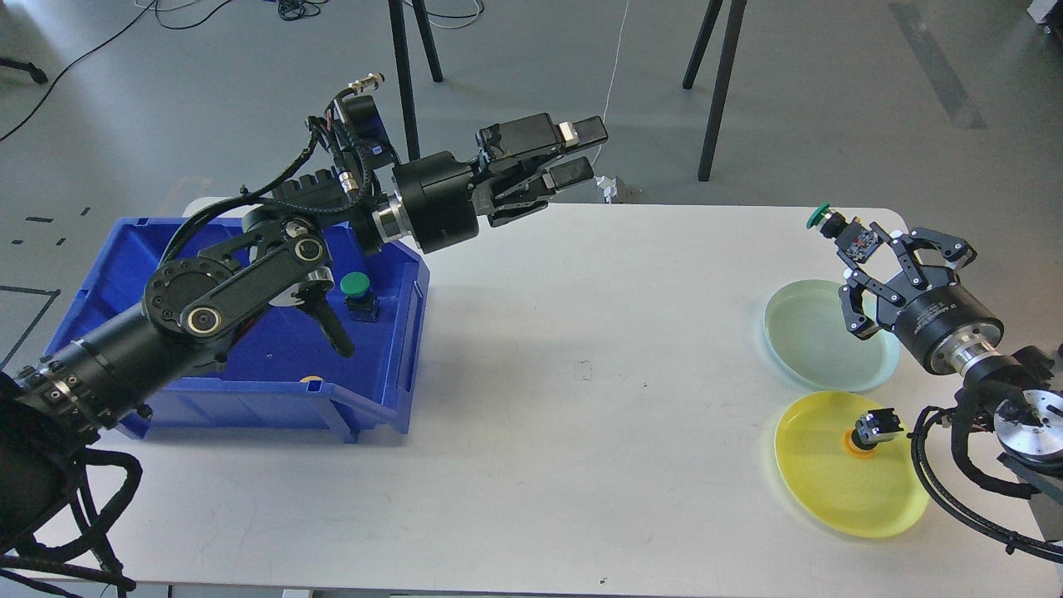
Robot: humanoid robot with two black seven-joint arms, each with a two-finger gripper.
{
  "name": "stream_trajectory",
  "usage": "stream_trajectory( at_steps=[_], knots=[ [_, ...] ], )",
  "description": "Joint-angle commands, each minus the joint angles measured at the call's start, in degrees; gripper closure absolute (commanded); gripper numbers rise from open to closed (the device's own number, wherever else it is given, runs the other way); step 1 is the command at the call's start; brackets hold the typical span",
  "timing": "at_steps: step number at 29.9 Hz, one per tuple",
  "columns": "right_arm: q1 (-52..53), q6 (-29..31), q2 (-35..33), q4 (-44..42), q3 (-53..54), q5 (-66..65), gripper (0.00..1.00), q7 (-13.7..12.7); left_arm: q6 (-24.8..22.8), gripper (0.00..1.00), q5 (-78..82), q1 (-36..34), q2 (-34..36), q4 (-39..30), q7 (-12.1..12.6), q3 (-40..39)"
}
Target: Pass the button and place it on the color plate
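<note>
My right gripper is shut on a green-capped button and holds it in the air above the far edge of the pale green plate at the right of the table. My left gripper is open and empty, raised over the table's far edge left of centre. A yellow plate at front right bears an orange button. A second green button lies in the blue bin at the left.
The white table spans the view. My left arm reaches over the blue bin. Black stand legs rise from the floor behind the table's far edge. A black cable loops off my right arm by the yellow plate.
</note>
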Motion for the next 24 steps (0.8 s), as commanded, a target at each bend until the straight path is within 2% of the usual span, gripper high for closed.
stream_trajectory(
  at_steps=[1,5,8,13,16,17,24],
  knots=[
    [0.11,-8.02,2.15,-2.49,0.12,3.0,1.0,-2.96,0.0,0.25,0.0,0.0,0.0,0.03,0.0,0.01],
    [0.64,-13.3,5.57,-5.83,0.47,3.0,0.99,-7.8,0.0,0.25,0.0,-0.09,0.0,0.03,0.0,0.01],
    [0.73,-14.63,6.64,-6.45,0.47,3.0,0.88,-8.51,0.0,0.25,-0.08,-0.09,0.0,0.03,0.0,0.01],
    [0.73,-14.63,6.81,-6.27,0.65,3.09,0.5,-8.51,0.0,0.25,-0.08,-0.09,0.0,0.03,0.0,0.01],
    [0.64,-14.54,6.72,-6.1,1.7,3.09,0.05,-8.51,0.0,0.25,-0.08,-0.09,0.0,0.03,0.0,0.01],
    [0.64,-14.54,6.64,-6.01,2.22,3.18,0.01,-8.51,0.0,0.25,-0.08,-0.09,0.0,0.03,0.0,0.01],
    [0.73,-12.53,5.84,-4.87,4.07,2.22,0.01,-8.42,0.0,0.24,-0.96,-0.09,0.0,0.03,0.0,0.01]
  ],
)
